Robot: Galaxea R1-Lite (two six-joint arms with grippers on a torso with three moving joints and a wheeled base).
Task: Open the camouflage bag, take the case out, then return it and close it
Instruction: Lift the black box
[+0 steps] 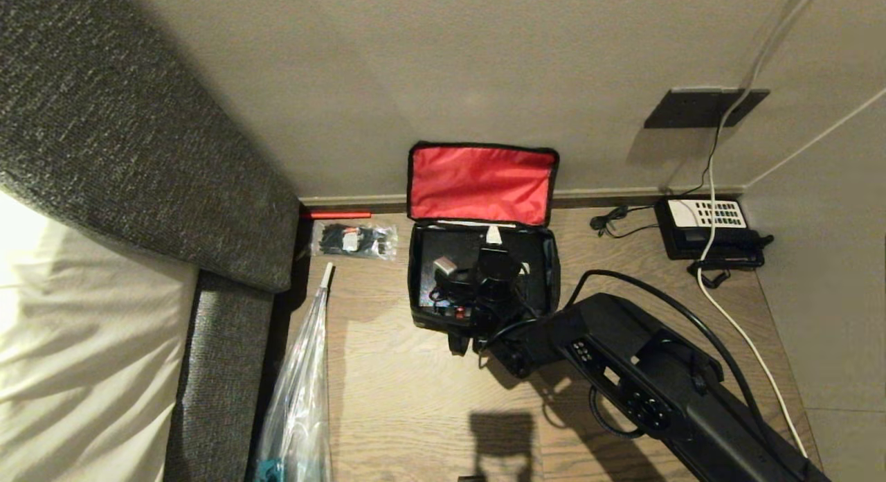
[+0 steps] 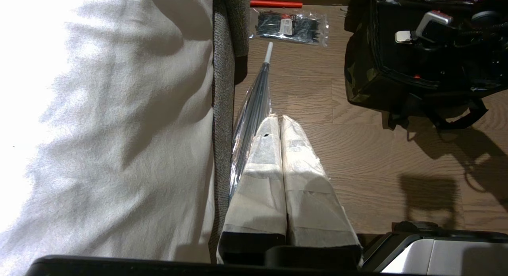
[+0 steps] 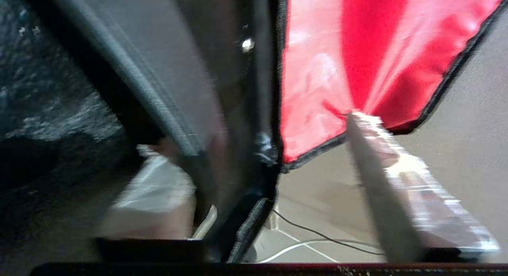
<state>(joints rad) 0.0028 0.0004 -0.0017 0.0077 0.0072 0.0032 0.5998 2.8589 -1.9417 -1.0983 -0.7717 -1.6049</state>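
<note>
The camouflage bag [image 1: 482, 278] sits on the wooden floor [image 1: 415, 399] against the wall, its red-lined lid [image 1: 481, 183] flung back at twelve o'clock and leaning upright on the wall. The black case [image 1: 457, 260] lies down inside the bag, filling most of the cavity. From five o'clock the right arm reaches in, and the right gripper [image 1: 490, 250] hangs over the case near the lid hinge. In the wrist view its fingers stand well apart — one pale fingertip [image 3: 369, 125] lies against the red lining, the other is low in the dark of the bag — and I see nothing held between them. My worry is that lid: if the outer finger pushes or drags on the lining, the lid could flop forward or the soft bag could shift along the floor, spoiling the approach to the case. The left gripper [image 2: 278, 127] is parked at the bed's edge, its wrapped fingers pressed together, holding nothing.
</note>
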